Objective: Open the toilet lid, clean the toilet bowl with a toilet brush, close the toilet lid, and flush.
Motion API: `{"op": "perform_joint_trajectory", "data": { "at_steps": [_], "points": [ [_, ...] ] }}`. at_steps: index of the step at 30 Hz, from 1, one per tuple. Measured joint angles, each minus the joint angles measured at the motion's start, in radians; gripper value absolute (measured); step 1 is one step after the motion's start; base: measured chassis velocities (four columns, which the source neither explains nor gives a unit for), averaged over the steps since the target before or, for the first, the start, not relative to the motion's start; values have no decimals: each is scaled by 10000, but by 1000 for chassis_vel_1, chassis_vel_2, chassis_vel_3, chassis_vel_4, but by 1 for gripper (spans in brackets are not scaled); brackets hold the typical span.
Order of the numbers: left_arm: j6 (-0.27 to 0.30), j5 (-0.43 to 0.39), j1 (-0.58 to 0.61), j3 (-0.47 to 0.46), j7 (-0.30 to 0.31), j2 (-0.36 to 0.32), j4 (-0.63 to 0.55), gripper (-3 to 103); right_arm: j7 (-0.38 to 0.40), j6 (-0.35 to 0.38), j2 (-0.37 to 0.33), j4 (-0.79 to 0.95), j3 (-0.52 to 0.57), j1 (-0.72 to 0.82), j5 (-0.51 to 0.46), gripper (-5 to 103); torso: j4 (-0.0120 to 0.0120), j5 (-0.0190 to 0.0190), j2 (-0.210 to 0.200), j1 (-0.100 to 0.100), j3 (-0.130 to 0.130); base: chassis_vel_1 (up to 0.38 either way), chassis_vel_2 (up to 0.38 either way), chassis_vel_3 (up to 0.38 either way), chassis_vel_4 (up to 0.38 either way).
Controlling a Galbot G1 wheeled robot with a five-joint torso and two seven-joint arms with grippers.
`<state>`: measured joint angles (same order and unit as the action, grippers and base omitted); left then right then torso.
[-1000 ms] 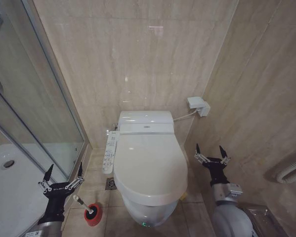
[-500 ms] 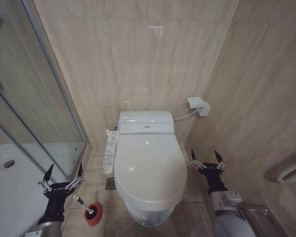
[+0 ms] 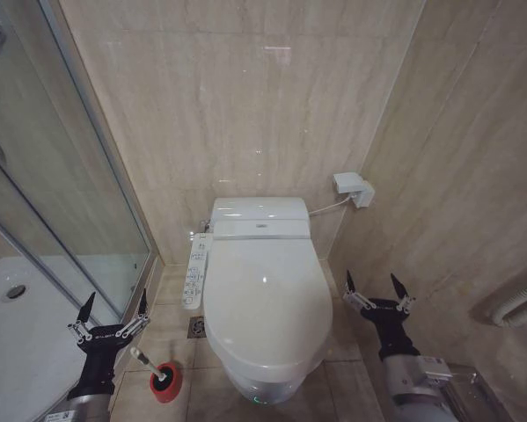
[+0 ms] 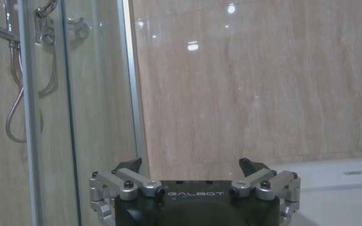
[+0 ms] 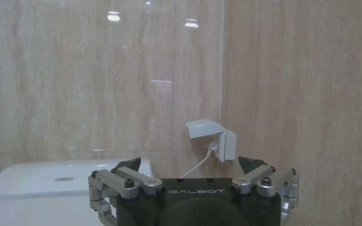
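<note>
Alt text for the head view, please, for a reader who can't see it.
A white toilet with its toilet lid shut stands against a beige tiled wall. The right gripper is open beside it, the left gripper open above the toilet brush in its red cup.

Tiled floor [image 3: 171,316]: toilet bowl [image 3: 263,380], red holder cup [image 3: 165,383] (brush inside).

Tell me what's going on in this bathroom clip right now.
Nothing is being handled yet. The toilet lid is down. The right gripper hangs open beside the toilet's right side, touching nothing. The left gripper hangs open near the shower glass, above the toilet brush, which sits in its red holder on the floor.
</note>
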<state>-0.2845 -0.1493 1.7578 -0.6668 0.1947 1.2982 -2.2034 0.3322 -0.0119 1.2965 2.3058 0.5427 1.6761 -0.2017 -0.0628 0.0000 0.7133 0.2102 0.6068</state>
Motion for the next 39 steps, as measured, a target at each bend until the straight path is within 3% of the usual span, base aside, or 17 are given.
{"op": "perform_joint_trajectory", "data": {
  "at_steps": [10, 17, 29, 39],
  "points": [
    [0, 0, -1, 0, 0, 0, 0, 100, 434, 54, -615, 90, 561, 152, -192, 100, 2, 0, 0, 0, 1, 0, 0, 0, 0],
    [0, 0, 0, 0, 0, 0, 0, 100, 451, 110, -474, 186, 505, 239, -269, 100, 0, 0, 0, 0, 0, 0, 0, 0, 0],
    [0, 0, 0, 0, 0, 0, 0, 100, -744, -128, -553, 163, 489, 348, -158, 100, 1, 0, 0, 0, 0, 0, 0, 0, 0],
    [0, 0, 0, 0, 0, 0, 0, 100, -638, -71, -471, 54, 431, 209, -79, 100, 1, 0, 0, 0, 0, 0, 0, 0, 0]
  ]
}}
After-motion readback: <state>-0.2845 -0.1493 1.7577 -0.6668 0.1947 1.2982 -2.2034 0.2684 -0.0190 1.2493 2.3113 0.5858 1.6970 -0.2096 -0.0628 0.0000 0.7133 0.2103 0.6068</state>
